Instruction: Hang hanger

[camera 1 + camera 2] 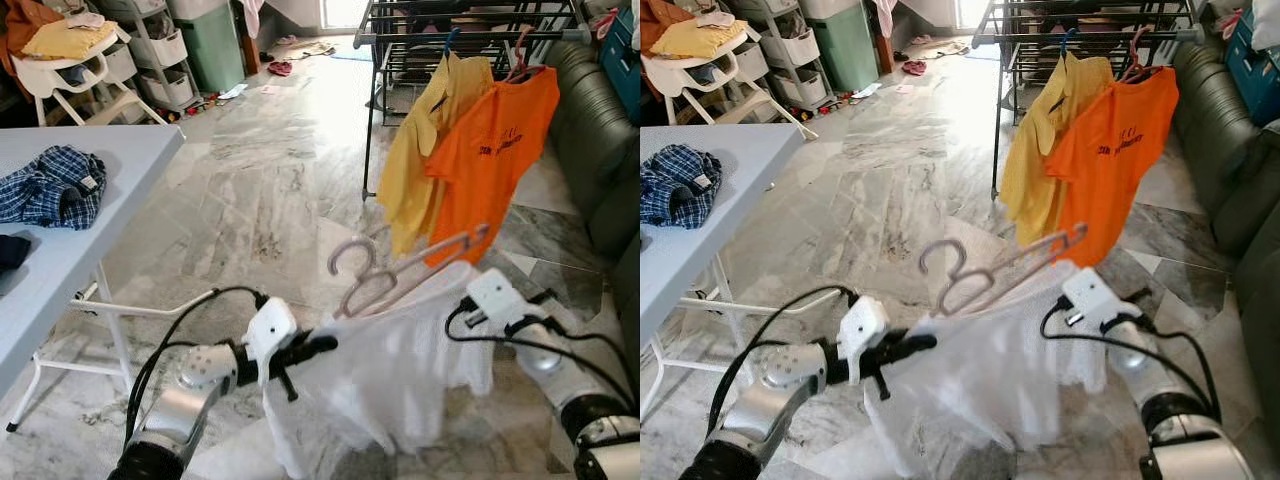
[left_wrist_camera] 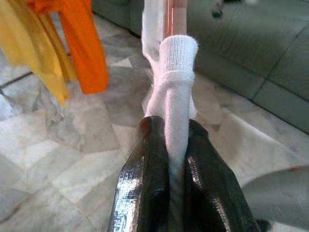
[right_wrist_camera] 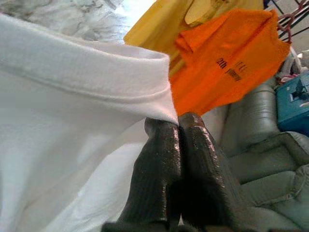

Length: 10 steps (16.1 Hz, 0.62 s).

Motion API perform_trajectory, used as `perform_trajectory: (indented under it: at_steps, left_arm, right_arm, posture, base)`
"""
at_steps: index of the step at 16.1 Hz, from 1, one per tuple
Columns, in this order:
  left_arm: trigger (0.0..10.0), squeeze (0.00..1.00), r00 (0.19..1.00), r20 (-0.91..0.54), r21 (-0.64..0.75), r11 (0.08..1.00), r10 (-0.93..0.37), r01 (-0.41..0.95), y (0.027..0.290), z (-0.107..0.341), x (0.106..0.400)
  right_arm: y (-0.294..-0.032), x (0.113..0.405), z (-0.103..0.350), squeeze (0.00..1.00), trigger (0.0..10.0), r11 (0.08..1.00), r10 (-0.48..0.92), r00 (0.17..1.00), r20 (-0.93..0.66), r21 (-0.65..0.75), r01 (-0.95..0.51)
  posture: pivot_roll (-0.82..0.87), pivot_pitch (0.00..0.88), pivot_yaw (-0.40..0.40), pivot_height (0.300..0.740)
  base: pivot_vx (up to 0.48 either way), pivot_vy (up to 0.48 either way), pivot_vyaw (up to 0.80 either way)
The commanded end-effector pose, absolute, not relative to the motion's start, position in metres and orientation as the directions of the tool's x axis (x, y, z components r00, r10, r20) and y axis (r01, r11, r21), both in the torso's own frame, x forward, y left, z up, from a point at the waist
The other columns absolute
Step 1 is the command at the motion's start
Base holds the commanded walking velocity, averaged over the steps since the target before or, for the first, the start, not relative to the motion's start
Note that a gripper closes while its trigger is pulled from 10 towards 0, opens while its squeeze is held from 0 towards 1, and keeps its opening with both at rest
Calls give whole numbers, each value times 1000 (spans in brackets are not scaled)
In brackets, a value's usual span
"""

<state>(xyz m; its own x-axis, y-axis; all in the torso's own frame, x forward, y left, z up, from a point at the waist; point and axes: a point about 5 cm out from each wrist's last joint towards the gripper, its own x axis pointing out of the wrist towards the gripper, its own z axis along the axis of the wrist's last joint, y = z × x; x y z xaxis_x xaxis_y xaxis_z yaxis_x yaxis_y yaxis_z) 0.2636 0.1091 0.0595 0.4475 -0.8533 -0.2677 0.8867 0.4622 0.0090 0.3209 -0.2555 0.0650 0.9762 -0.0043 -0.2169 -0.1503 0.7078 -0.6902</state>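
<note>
I hold a white garment [image 1: 400, 370] spread between both grippers, low over the marble floor. A pale pink hanger [image 1: 395, 272] lies tilted along its top edge, hook towards my left. My left gripper [image 1: 322, 346] is shut on the garment's left side; in the left wrist view its fingers [image 2: 145, 159] pinch a fold of white cloth [image 2: 176, 72]. My right gripper [image 3: 177, 122] is shut on the garment's right edge [image 3: 96, 72]. Beyond stands a dark drying rack [image 1: 450, 38] with a yellow shirt [image 1: 420, 150] and an orange shirt [image 1: 492, 160] hanging from it.
A pale blue table [image 1: 110, 170] on my left carries a crumpled plaid garment [image 1: 52, 185]. A dark green sofa [image 1: 600, 140] runs along the right. A white high chair [image 1: 70, 65] and storage drawers [image 1: 160, 50] stand at the back left. Marble floor [image 1: 260, 180] lies between.
</note>
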Motion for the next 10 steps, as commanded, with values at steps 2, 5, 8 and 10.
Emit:
perform_trajectory:
  at_steps: [2,5,8,10]
  left_arm:
    - [10000,0,421,-306,-4,443,-854,896,119,52,258]
    - [10000,0,401,-361,-26,439,-842,898,125,37,251]
    - [10000,0,415,-401,-45,470,-817,882,131,25,249]
    - [10000,0,431,-438,-60,505,-789,861,138,15,248]
  right_arm:
    - [-261,328,79,0,0,711,-31,988,-154,-697,-86]
    - [-263,333,90,0,0,713,-35,993,-115,-699,-56]
    - [-263,335,95,0,0,712,-29,996,-86,-701,-40]
    - [-262,336,97,0,0,714,-22,997,-74,-699,-36]
  posture:
    - [-94,37,103,740]
    - [-99,38,104,740]
    - [-103,38,105,740]
    - [-106,41,105,740]
  base:
    - [0,0,0]
    - [0,0,0]
    - [0,0,0]
    - [0,0,0]
